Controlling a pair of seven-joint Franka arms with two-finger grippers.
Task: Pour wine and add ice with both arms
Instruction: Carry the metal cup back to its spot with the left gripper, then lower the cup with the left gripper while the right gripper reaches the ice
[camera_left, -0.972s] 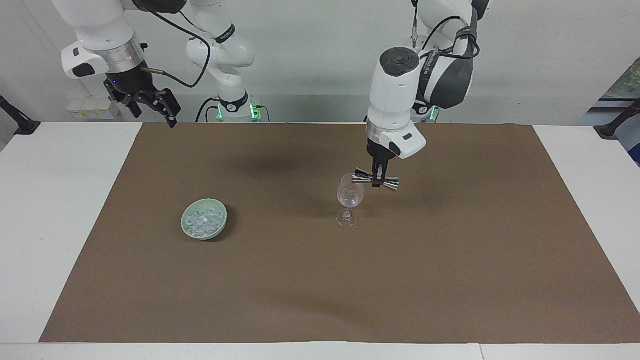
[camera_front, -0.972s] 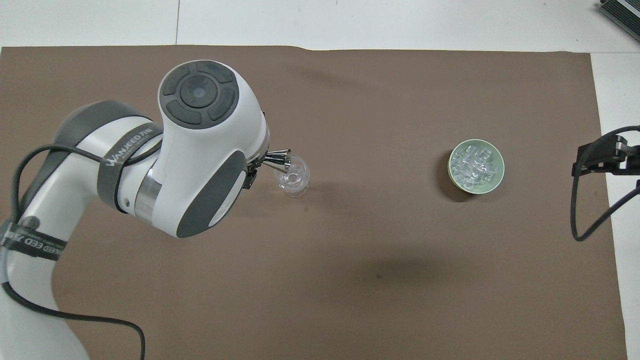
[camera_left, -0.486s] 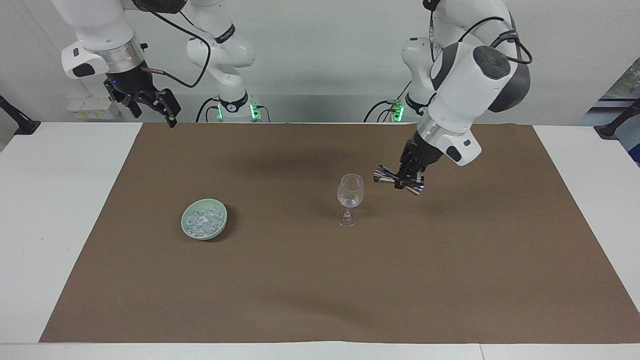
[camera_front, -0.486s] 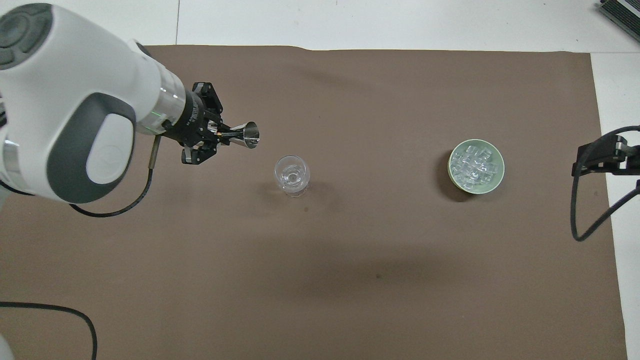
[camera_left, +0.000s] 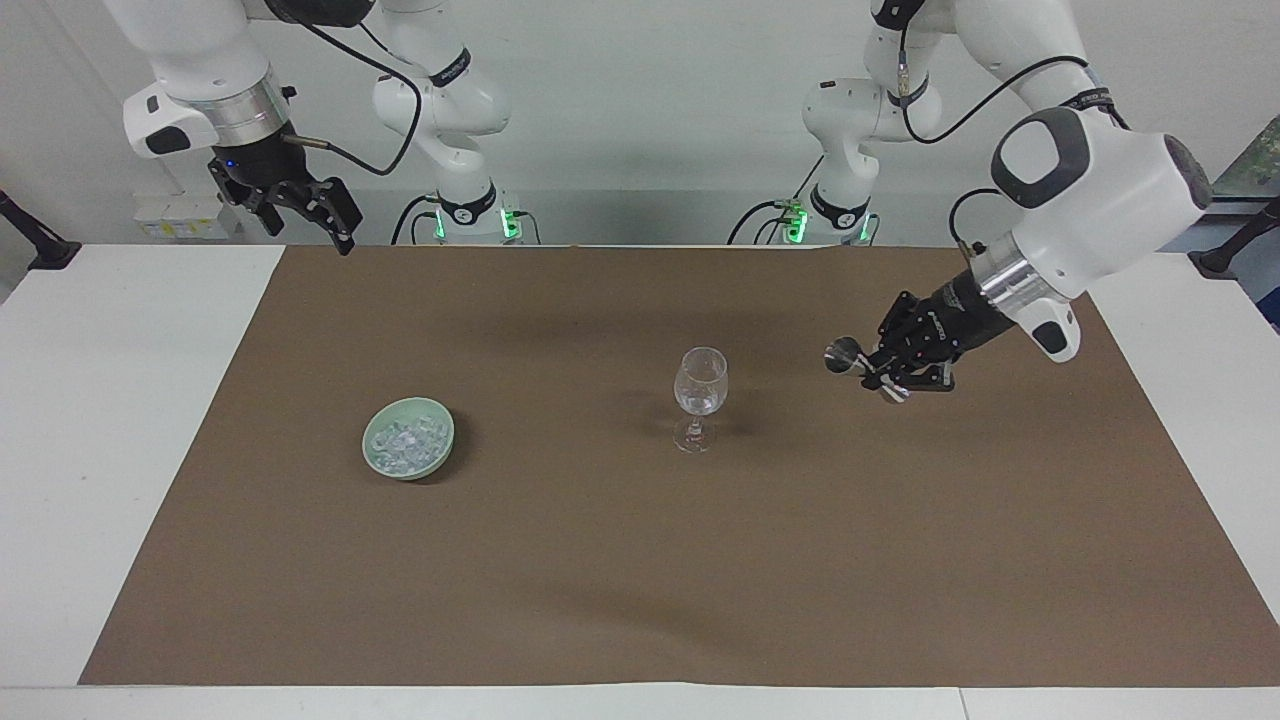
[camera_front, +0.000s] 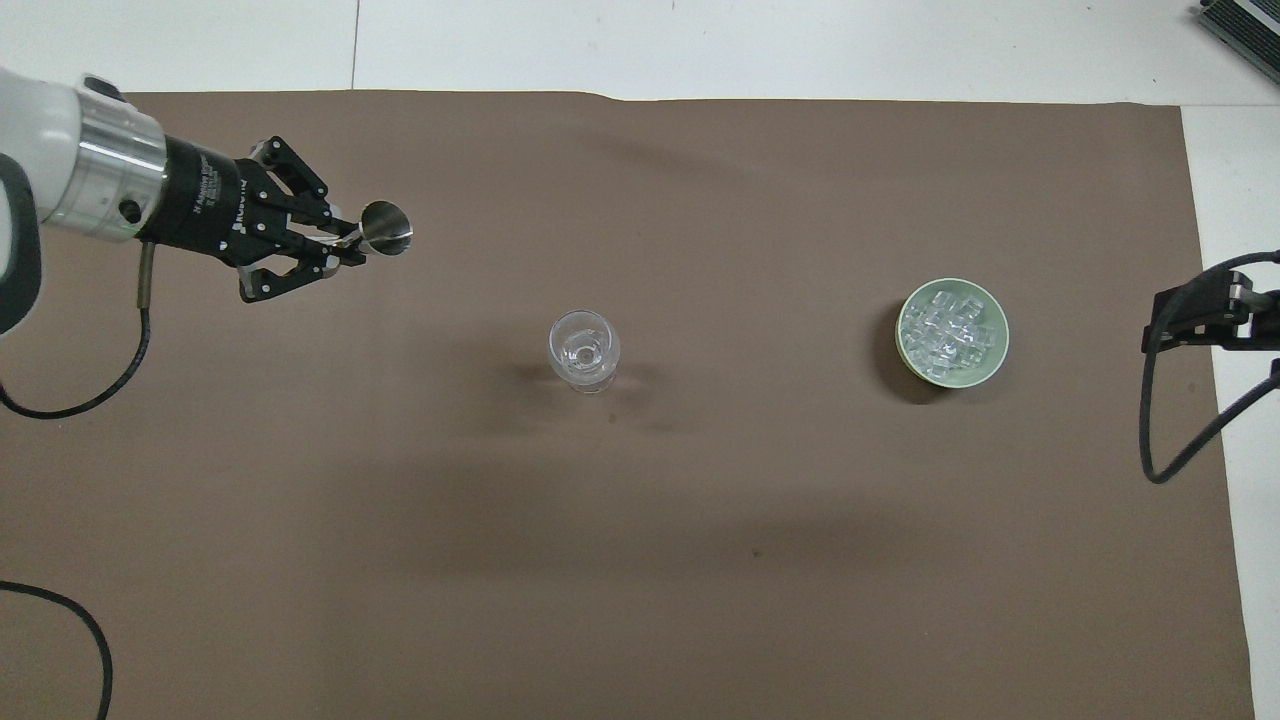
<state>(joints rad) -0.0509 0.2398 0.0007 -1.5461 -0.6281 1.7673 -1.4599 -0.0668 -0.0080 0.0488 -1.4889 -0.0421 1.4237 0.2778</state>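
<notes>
A clear stemmed wine glass (camera_left: 700, 386) (camera_front: 584, 350) stands upright at the middle of the brown mat; I cannot tell whether it holds wine. My left gripper (camera_left: 882, 372) (camera_front: 343, 246) is shut on a small metal jigger (camera_left: 843, 355) (camera_front: 386, 228), held tilted in the air over the mat toward the left arm's end, well apart from the glass. The ice (camera_left: 404, 440) (camera_front: 950, 328) lies heaped in a pale green bowl (camera_left: 412, 472) (camera_front: 1002, 345) toward the right arm's end. My right gripper (camera_left: 312, 232) (camera_front: 1178, 320) waits open and raised over the mat's edge at that end.
The brown mat (camera_left: 600, 560) covers most of the white table (camera_left: 110, 420). Black cables hang from both wrists. A black clamp (camera_left: 40, 245) sits at the table's corner near the right arm's base.
My left gripper has swung away from over the glass toward the left arm's end, carrying the jigger and turning it from level to tilted. The right arm has not moved.
</notes>
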